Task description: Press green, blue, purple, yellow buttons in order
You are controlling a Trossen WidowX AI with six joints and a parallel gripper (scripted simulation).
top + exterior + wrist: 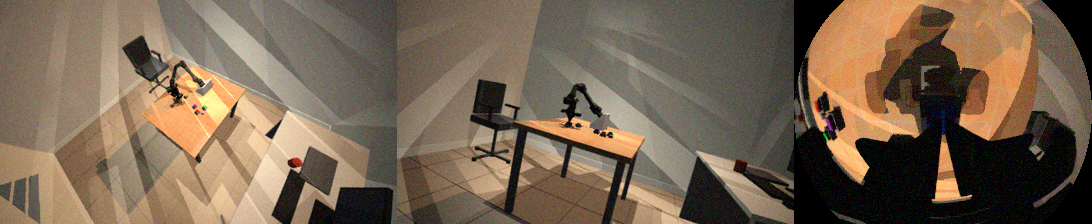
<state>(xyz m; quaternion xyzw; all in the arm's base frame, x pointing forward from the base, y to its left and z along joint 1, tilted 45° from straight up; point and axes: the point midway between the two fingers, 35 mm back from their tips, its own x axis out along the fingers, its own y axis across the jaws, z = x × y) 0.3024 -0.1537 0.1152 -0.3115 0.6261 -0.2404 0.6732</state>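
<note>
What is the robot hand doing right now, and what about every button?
gripper: fingers shut, holding nothing, pointing down at the blue button.
blue button: right at the fingertips; I cannot tell if it is pushed in.
green button: nothing touching it.
purple button: nothing touching it.
yellow button: nothing touching it, near the arm's base.
red button: nothing touching it.

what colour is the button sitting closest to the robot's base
Yellow. The button by the arm's base shows best in the top view.
</note>
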